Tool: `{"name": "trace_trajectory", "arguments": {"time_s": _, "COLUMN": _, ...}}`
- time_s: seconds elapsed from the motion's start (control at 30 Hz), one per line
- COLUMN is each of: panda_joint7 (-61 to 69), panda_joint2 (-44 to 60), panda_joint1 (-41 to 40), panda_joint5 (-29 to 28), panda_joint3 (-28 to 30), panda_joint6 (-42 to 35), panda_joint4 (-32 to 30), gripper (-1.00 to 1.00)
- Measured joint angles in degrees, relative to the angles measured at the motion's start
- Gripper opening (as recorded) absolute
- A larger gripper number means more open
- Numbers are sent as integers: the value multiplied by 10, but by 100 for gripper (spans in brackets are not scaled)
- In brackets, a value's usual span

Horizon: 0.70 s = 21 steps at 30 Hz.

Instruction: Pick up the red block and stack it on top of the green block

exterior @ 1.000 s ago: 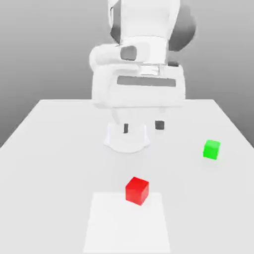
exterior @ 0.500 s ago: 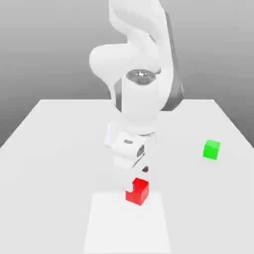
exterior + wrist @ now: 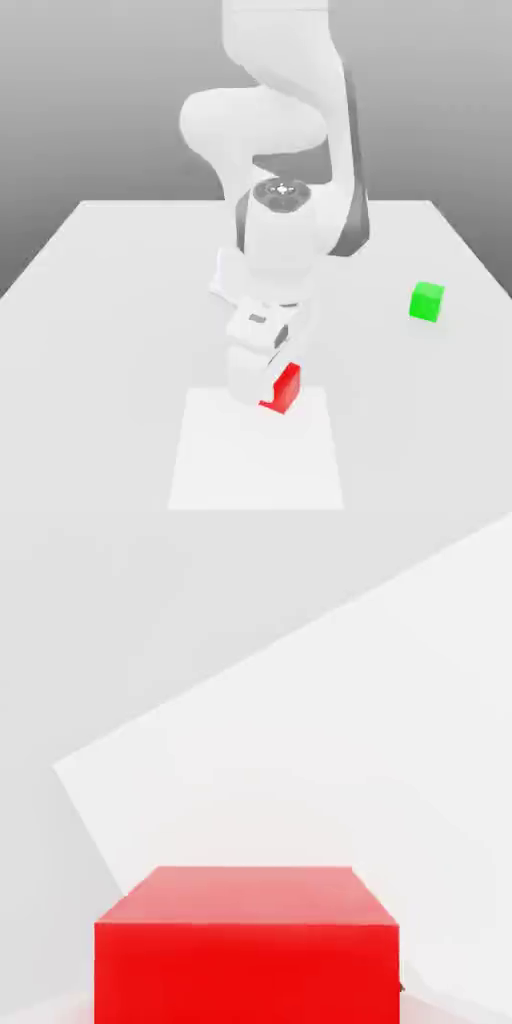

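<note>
The red block [image 3: 288, 388] rests on the table at the back edge of a paler square patch [image 3: 255, 460], with most of it hidden behind my hand. My gripper [image 3: 263, 385] has come down over it and is shut on the red block. In the hand view the red block [image 3: 248, 952] looms very close, square to the camera, with its top face and near face showing. The green block [image 3: 427, 301] sits alone on the table toward the exterior view's right, well apart from the gripper.
The white table [image 3: 120, 300] stretches wide on both sides of the arm. My arm's base [image 3: 225, 280] stands at the middle, behind the red block. The paler patch [image 3: 330, 762] lies flat on the table under the block.
My arm swung forward from over its base and lowered onto the red block. The gripper went from open to shut around it. Neither block has moved.
</note>
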State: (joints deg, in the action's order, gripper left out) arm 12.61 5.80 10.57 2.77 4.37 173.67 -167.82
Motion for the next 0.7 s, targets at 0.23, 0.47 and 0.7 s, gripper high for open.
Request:
{"name": "trace_trajectory", "arguments": {"time_s": 0.23, "panda_joint7": -32, "panda_joint2": -108, "panda_joint1": -6, "panda_joint5": -48, "panda_joint3": 9, "panda_joint6": -93, "panda_joint4": -16, "gripper": -100}}
{"name": "trace_trajectory", "arguments": {"time_s": 0.47, "panda_joint7": 49, "panda_joint2": -176, "panda_joint1": 124, "panda_joint5": -21, "panda_joint3": -53, "panda_joint6": -154, "panda_joint4": -17, "gripper": -100}}
{"name": "trace_trajectory", "arguments": {"time_s": 0.7, "panda_joint7": 165, "panda_joint2": -214, "panda_joint1": 313, "panda_joint5": 27, "panda_joint3": -133, "panda_joint6": -193, "panda_joint4": -13, "gripper": -100}}
